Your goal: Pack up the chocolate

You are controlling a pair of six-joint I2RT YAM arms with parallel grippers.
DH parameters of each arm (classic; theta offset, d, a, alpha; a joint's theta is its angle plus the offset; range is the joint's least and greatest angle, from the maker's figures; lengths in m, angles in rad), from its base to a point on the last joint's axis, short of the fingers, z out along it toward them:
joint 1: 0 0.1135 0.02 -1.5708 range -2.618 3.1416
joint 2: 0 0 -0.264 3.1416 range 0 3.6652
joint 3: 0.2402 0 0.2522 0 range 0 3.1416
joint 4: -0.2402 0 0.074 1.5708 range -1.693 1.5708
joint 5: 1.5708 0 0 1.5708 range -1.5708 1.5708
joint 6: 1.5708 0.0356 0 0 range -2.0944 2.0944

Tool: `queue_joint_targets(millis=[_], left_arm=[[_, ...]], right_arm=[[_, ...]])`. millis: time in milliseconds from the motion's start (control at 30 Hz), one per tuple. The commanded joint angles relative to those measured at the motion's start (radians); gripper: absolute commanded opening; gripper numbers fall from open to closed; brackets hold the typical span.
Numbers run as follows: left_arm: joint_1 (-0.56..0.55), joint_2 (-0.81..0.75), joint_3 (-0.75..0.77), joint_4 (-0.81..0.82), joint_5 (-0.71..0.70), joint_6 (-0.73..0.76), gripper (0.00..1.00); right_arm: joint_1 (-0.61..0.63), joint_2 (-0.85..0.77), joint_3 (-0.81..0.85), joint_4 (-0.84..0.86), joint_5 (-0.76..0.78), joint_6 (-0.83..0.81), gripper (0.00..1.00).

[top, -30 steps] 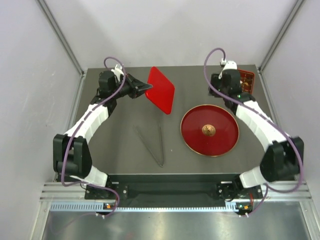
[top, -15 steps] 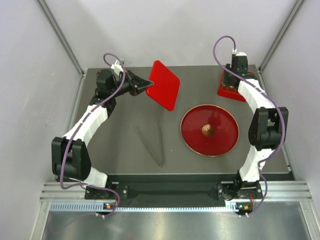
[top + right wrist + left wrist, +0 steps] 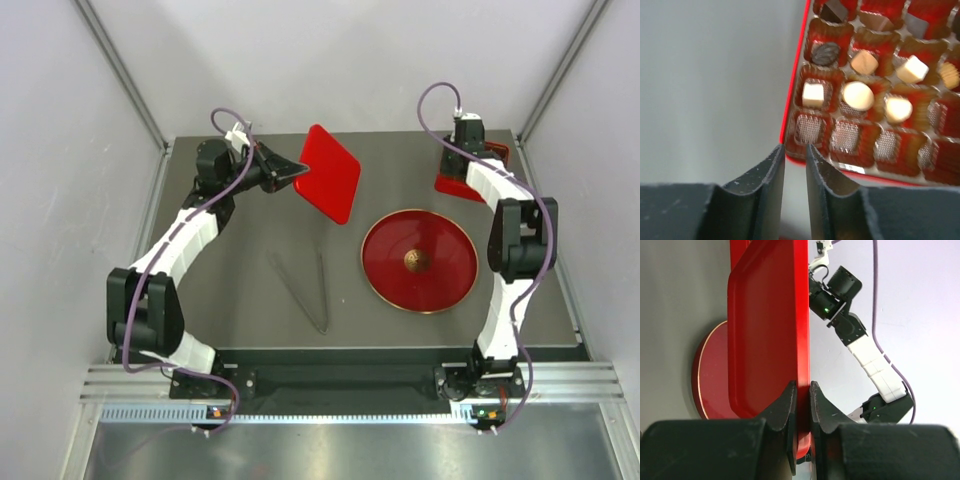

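The chocolate (image 3: 858, 96) is several small cream, tan and dark pieces sitting in the cells of a red box (image 3: 792, 100). In the top view the box (image 3: 455, 184) is at the back right, tilted, and the pieces do not show. My right gripper (image 3: 795, 146) is closing at the box's near corner rim; in the top view it (image 3: 464, 160) is over the box. My left gripper (image 3: 802, 386) is shut on the edge of the flat red lid (image 3: 765, 330) and holds it on edge above the table at the back left (image 3: 335, 185).
A round red plate (image 3: 445, 280) with a gold-brown emblem (image 3: 417, 261) lies right of centre. Thin grey metal tongs (image 3: 322, 300) lie in front of the lid. Grey walls close in on both sides and behind.
My right arm came down at the back right corner. The box moved a little left and now shows red from above. My left gripper lifted the lid slightly right.
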Motion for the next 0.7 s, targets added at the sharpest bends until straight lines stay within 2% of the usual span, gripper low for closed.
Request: queue_joint_targets(millis=[0,333,667], left_arm=[[-0.005,0.006,0.014,0.084,0.022,0.009,0.0],[-0.004,0.04,0.031,0.088,0.044,0.011,0.0],[-0.004,0.057,0.028,0.113,0.045,0.002,0.0]], right_arm=[[-0.003,0.047,0.072,0.087,-0.02,0.012,0.23],[0.017,0.121,0.1,0.098,-0.025,0.002,0.21],[0.075,0.111,0.08,0.11,-0.091,-0.078,0.2]])
